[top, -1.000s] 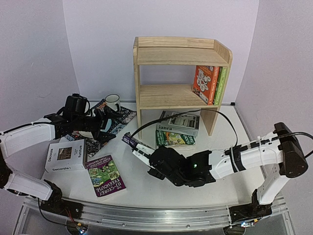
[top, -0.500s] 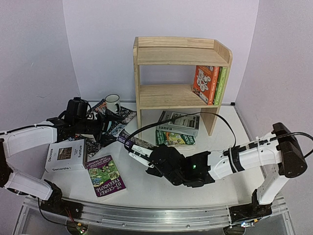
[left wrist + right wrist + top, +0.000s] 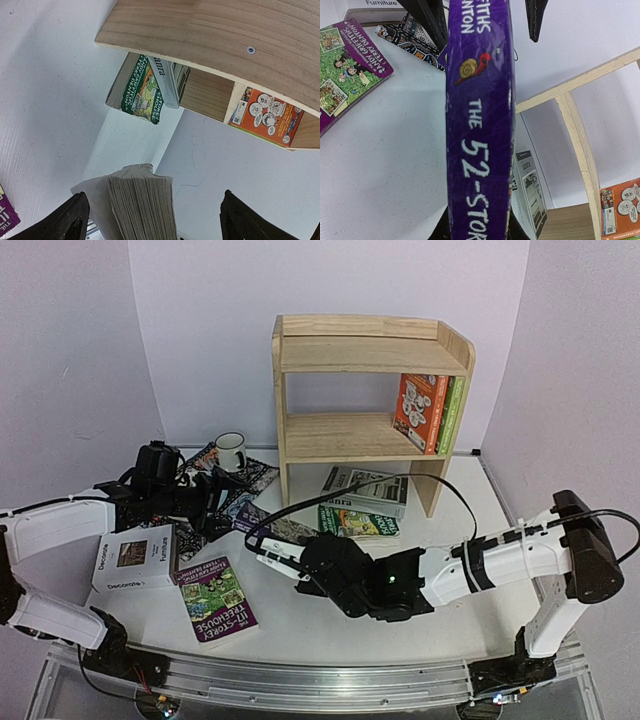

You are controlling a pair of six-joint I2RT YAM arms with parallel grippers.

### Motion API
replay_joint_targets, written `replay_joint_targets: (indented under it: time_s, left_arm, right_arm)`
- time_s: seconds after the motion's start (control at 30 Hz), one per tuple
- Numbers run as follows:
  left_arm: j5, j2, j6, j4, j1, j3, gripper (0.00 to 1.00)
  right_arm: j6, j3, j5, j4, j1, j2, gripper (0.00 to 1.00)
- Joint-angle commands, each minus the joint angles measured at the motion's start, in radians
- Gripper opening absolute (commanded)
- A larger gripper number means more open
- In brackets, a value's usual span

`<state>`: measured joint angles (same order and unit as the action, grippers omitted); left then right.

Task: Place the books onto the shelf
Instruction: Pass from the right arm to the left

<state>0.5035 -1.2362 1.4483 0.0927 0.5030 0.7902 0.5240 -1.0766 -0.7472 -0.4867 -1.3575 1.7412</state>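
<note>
My right gripper (image 3: 283, 558) (image 3: 477, 232) is shut on a dark purple book (image 3: 268, 528) (image 3: 480, 125), holding it spine-up above the table. The book's far end (image 3: 142, 205) sits between the fingers (image 3: 70, 220) of my open left gripper (image 3: 218, 512) (image 3: 150, 220), with gaps on both sides. The pine shelf (image 3: 370, 390) holds an orange book (image 3: 420, 412) and a light green book (image 3: 452, 415) upright on its lower tier. A grey-white "ianra" book (image 3: 365, 490) lies on a green book (image 3: 355, 523) beneath the shelf. A purple book (image 3: 217, 598) and a white "Decorate" book (image 3: 135, 558) lie at the front left.
A white mug (image 3: 231, 450) stands on a dark patterned placemat (image 3: 255, 478) left of the shelf, behind my left gripper. A black cable (image 3: 400, 480) loops from the right arm over the books under the shelf. Walls close in behind and on both sides.
My right arm has carried the dark purple book leftward, so its end now lies between my left fingers. The left jaws are still open.
</note>
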Motion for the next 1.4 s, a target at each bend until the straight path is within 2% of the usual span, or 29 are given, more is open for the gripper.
replay_joint_targets:
  time_s: [0.0,0.2,0.67,0.77,0.97,1.03,1.1,1.3,1.33,1.37]
  left_arm:
    - [-0.064,0.073,0.005,0.021,-0.014,0.011,0.92]
    - [-0.062,0.077,0.0,0.04,-0.017,0.027,0.92]
    - [0.008,0.026,0.006,0.038,-0.017,0.027,0.92]
    - [0.01,0.024,0.007,0.035,-0.017,0.026,0.82]
    - [0.008,0.026,0.017,0.033,-0.017,0.024,0.42]
    - [0.012,0.019,0.02,0.033,-0.017,0.025,0.37]
    - [0.018,0.012,0.019,0.033,-0.017,0.026,0.39]
    - [0.03,-0.005,0.011,0.03,-0.016,0.029,0.57]
    - [0.03,-0.005,0.01,0.029,-0.016,0.028,0.57]
    - [0.03,-0.004,0.007,0.029,-0.017,0.028,0.51]
  right_arm:
    - [0.036,0.019,-0.072,-0.108,-0.002,-0.071,0.0]
    - [0.036,0.026,-0.077,-0.107,0.007,-0.072,0.0]
    - [0.06,-0.086,-0.057,-0.142,0.011,0.004,0.0]
    - [0.057,-0.096,-0.034,-0.147,0.011,0.013,0.0]
    - [0.052,-0.1,-0.008,-0.156,0.011,0.029,0.0]
    - [0.052,-0.103,-0.009,-0.161,0.01,0.04,0.0]
    - [0.053,-0.108,-0.01,-0.169,0.011,0.051,0.0]
    - [0.064,-0.118,-0.016,-0.194,0.011,0.076,0.0]
    - [0.068,-0.118,-0.018,-0.196,0.01,0.078,0.0]
    - [0.07,-0.118,-0.018,-0.199,0.01,0.079,0.0]
